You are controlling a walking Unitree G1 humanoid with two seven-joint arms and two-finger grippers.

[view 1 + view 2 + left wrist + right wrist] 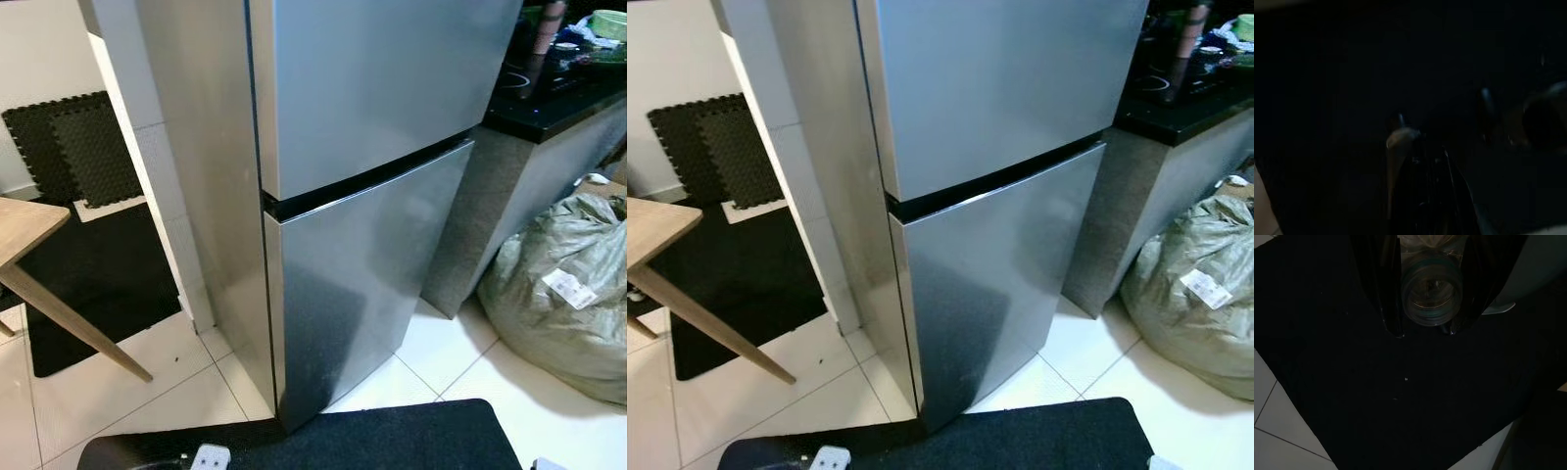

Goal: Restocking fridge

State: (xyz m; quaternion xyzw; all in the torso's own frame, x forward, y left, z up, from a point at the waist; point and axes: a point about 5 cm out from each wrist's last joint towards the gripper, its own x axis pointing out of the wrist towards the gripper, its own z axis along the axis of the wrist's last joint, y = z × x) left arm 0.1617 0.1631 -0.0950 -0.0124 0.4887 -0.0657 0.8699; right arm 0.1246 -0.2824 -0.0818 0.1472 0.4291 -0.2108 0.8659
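Fridge (362,196), silver, two-door, both doors shut, standing upright.

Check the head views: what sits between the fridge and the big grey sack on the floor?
In the left eye view, a grey-sided counter with a black top stands between the fridge and the grey sack, with bare white floor tiles below.

Fridge (362,206) at centre, doors closed; table (29,245) to its left, counter (549,108) just beside its right, sack (563,284) on the floor before the counter, mat (392,436) before the fridge
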